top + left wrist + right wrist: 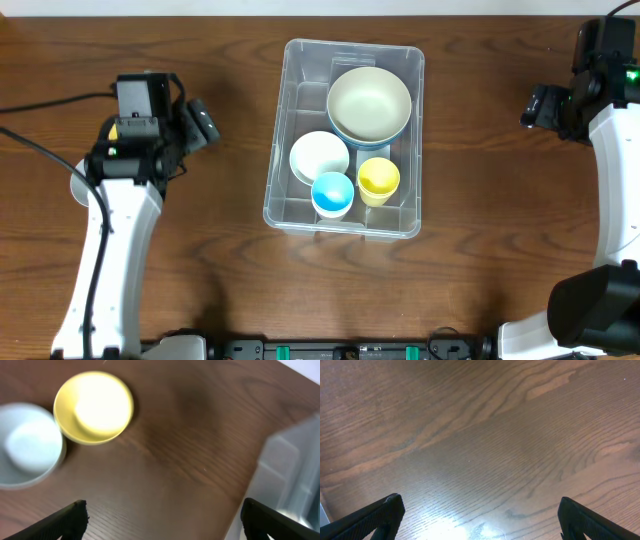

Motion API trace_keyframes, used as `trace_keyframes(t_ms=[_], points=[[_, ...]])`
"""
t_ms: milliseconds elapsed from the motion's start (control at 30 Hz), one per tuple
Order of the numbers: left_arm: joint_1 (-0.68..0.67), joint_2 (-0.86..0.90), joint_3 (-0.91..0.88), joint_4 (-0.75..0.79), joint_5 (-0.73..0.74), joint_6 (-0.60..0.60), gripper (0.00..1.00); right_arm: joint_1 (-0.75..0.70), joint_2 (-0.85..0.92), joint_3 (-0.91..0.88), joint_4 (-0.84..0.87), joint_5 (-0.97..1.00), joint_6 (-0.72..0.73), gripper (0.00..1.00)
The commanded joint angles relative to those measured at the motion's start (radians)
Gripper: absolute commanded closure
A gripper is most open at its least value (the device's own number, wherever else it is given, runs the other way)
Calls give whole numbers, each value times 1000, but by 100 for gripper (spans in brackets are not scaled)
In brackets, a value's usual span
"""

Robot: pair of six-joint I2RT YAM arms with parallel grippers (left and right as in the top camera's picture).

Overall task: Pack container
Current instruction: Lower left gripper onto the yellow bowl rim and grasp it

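The clear plastic container (283,118) stands at the table's centre. It holds a large cream bowl (369,103), a white bowl (319,157), a blue cup (332,193) and a yellow cup (378,180). My left gripper (203,122) is open and empty to the left of the container, whose corner shows in the left wrist view (295,460). In that view the open jaws (163,508) hover over bare wood, with a yellow bowl (94,406) and a pale bowl (27,445) ahead. My right gripper (541,105) is open and empty over bare wood (480,501), to the right of the container.
In the overhead view the left arm (120,200) covers most of the yellow and pale bowls; only slivers show beside it. A black cable (40,100) runs along the left side. The table's far edge meets a light wall at the top.
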Motion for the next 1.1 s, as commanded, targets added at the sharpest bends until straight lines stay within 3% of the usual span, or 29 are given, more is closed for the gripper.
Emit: trace_keyframes(t_ms=[0,67,133,433,600,733,1067], points=[[65,76,11,0,-27,-330,6,-5,-16,13,0,0,16,1],[94,118,11,13,-18,-404,13,-5,-16,13,0,0,16,1],[116,167,11,58,8,-368,20,-5,-16,13,0,0,16,1],[113,327,11,264,36,358,23,-5,-16,13,0,0,16,1],[114,375,11,317,35,586,22,-5,-16,13,0,0,16,1],[114,407,11,346,5,674,22,-5,-16,13,0,0,16,1],[123,520,11,353,-37,734,41,-5,-16,13,0,0,16,1]])
